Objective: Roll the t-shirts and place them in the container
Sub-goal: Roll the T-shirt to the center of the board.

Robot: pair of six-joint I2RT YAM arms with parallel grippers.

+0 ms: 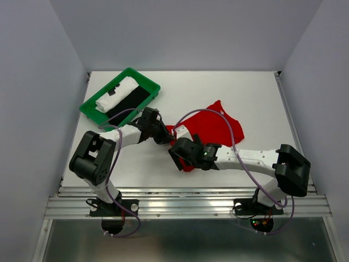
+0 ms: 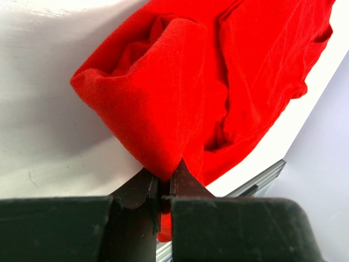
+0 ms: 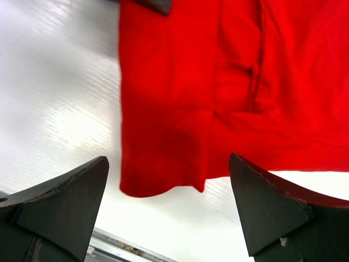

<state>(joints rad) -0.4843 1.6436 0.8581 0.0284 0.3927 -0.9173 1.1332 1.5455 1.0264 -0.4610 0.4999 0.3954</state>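
Roughly mid-desk, the red t-shirt lies crumpled. Its main body spreads toward the right-hand side and a narrower folded part trails toward the near edge, between the two arms. To its right and beyond it the white desk is bare up to the far edge; on the near side the cloth ends just short of the metal rail that runs along the front.

The left gripper is closed nearly all the way, and the left wrist view shows its fingertips pinching a bunched fold of the red t-shirt, lifted into a loose hump above the desk. The right gripper stands wide apart and holds nothing. In its wrist view the two fingers frame the near end of a folded strip of the red t-shirt, which lies flat below and between them; whether they touch the cloth cannot be told.

Well apart, at the far-left corner, a green tray sits at an angle. It holds the white t-shirt, rolled, and the black t-shirt beside it.
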